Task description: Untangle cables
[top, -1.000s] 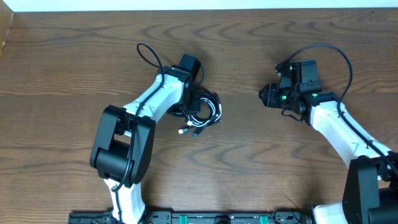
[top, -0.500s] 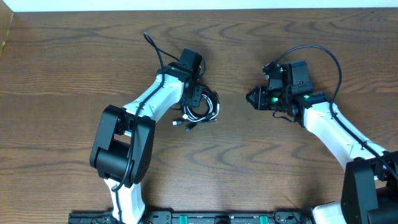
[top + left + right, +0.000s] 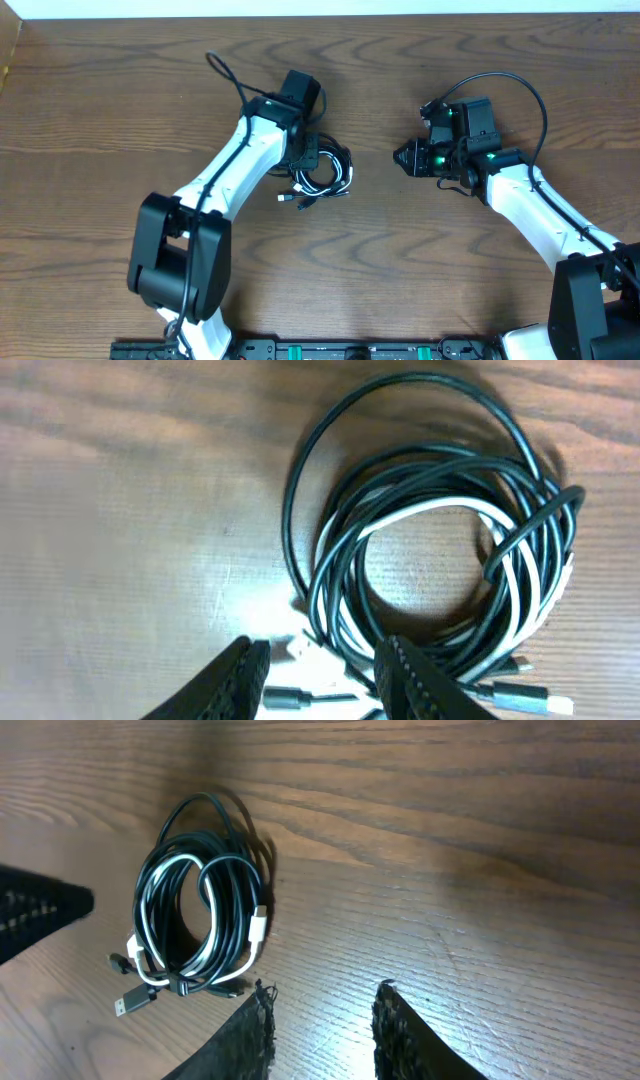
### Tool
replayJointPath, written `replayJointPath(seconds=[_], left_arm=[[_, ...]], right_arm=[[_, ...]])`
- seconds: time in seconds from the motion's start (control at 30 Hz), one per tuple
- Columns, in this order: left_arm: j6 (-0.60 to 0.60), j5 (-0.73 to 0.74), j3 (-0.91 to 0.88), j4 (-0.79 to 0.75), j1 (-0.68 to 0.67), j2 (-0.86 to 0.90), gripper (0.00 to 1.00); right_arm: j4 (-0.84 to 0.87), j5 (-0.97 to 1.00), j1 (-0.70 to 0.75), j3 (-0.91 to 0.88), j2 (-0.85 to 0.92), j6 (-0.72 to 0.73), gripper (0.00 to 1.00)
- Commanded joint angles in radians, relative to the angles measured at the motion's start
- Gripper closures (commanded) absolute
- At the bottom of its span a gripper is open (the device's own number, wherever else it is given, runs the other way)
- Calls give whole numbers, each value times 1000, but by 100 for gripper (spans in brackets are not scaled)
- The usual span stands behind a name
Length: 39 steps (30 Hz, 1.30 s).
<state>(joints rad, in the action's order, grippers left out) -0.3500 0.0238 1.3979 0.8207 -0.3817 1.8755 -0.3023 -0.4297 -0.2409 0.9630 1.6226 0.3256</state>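
Cables: a long thin black cable (image 3: pixel 335 560) and a shorter thin white cable (image 3: pixel 430 510) lie wound together as one coil on the brown wood-grain table (image 3: pixel 100 100), near its centre.
Left gripper (image 3: pixel 320 682): fingers spread over the coil's near edge; nothing pinched.
Right gripper (image 3: pixel 322 1025): fingers spread, empty, well apart from the coil and facing it.
Risk, multi-strand grasp: closing on several turns at once would likely lift the whole coil and tighten the crossings.
Risk, plug pull: tugging an end while white passes between black turns may form a knot.
Left wrist view: resolves the white strand weaving through the black turns, and the small connector plugs (image 3: pixel 300 650) under the jaw gap.
Right wrist view: shows the whole coil at once.
Overhead view: alone shows both arms and the bare table between them.
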Motion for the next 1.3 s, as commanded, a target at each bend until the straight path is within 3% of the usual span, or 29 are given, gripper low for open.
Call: replayJointPath(seconds=[0.0, 0.1, 0.17, 0.4, 0.7, 0.77, 0.87, 0.97, 1.13, 1.27], left_arm=[[-195, -6, -6, 17, 0, -6, 59], [-271, -6, -38, 16, -13, -6, 59], [-301, -6, -59, 16, -25, -6, 50], [-414, -6, -114, -21, -76, -6, 50], [-468, -7, -191, -126, -127, -5, 50], [-468, -10, -211, -143, -130, -5, 50], [-467, -13, -233, -154, -130, -5, 61], [-441, -58, -246, -153, -130, -5, 69], [-282, -89, -247, -150, -112, -5, 81], [-154, -89, -247, -149, -73, -5, 81]], right_arm=[[-1, 5, -4, 4, -1, 3, 68], [-1, 5, -4, 4, -1, 3, 65], [-1, 5, -4, 4, -1, 3, 64], [-1, 5, -4, 4, -1, 3, 58], [-1, 5, -4, 4, -1, 3, 58], [-1, 5, -4, 4, -1, 3, 58], [0, 6, -4, 4, -1, 3, 58], [-1, 10, -4, 4, -1, 3, 58], [-1, 10, -4, 4, -1, 3, 58], [-1, 10, -4, 4, -1, 3, 58]])
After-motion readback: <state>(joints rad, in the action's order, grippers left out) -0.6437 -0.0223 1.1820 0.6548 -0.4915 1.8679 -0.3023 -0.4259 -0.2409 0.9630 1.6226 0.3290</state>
